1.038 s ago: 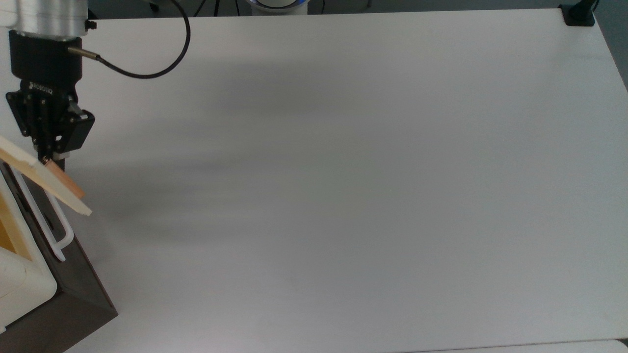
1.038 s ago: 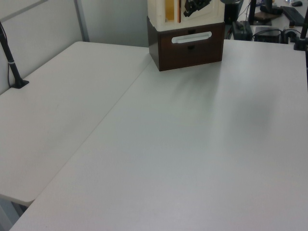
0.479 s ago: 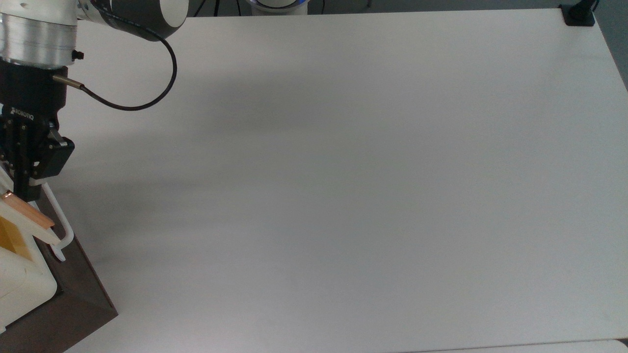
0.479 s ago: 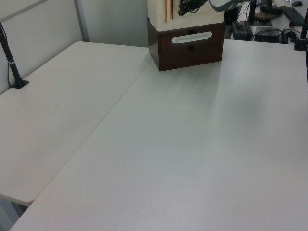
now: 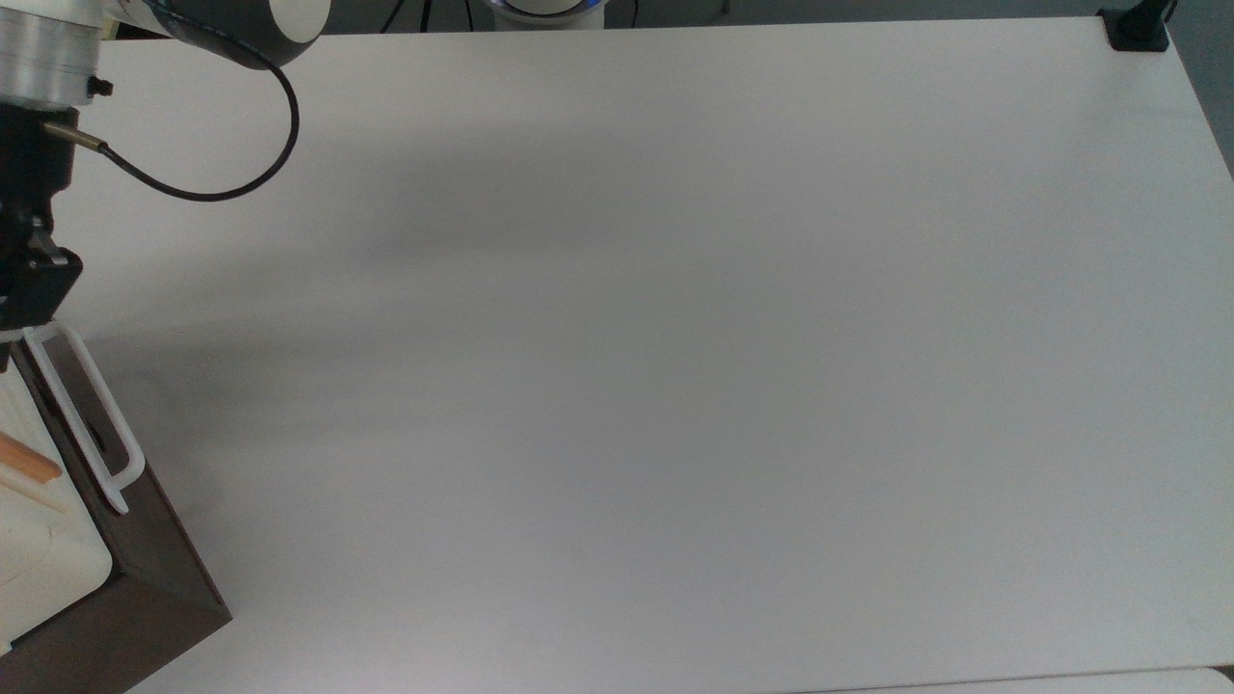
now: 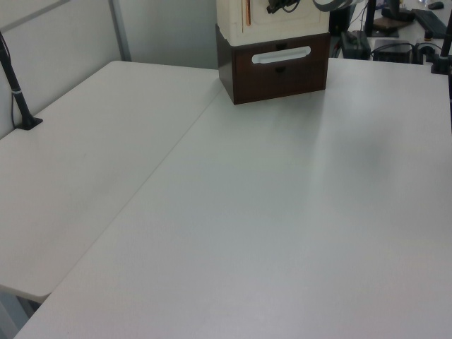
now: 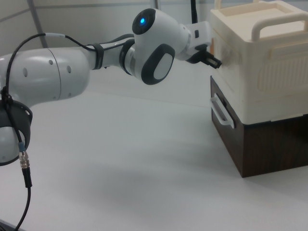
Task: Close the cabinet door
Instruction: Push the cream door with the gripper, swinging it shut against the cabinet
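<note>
Cabinet point(image 7: 262, 96) sits at the table point(image 5: 675, 337) edge, its cabinet door point(image 6: 282, 15) flush against the body. The gripper point(image 7: 214, 61) presses at the door; its jaws are mostly closed. Broad bare tabletop stretches away.

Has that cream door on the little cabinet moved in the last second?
Yes. The cabinet door has swung shut against the cabinet; the white loop handle stayed put.

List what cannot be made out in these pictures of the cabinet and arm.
Gripper: cut off by the top view's left edge.
Cabinet door: upper part cut off by the left view's top edge.
Cabinet: mostly beyond the top view's left edge.
</note>
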Controlling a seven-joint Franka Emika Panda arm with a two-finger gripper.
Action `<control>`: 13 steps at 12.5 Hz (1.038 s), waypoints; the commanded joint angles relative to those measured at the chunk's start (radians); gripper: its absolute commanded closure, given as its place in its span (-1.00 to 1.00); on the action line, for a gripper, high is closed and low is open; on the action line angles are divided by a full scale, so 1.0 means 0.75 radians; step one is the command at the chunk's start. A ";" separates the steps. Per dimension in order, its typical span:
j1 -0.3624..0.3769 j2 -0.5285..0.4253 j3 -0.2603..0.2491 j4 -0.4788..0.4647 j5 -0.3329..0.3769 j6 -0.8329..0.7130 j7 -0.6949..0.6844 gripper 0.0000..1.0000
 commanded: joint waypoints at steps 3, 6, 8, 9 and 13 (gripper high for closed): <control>-0.011 0.017 -0.002 0.013 0.007 0.047 -0.068 0.68; -0.007 -0.007 0.000 -0.005 0.017 0.033 -0.066 0.68; 0.036 -0.018 0.016 -0.068 0.007 0.022 -0.066 0.68; 0.062 -0.022 0.016 -0.081 0.009 -0.049 -0.068 0.68; 0.065 -0.111 0.018 -0.079 0.027 -0.414 -0.066 0.67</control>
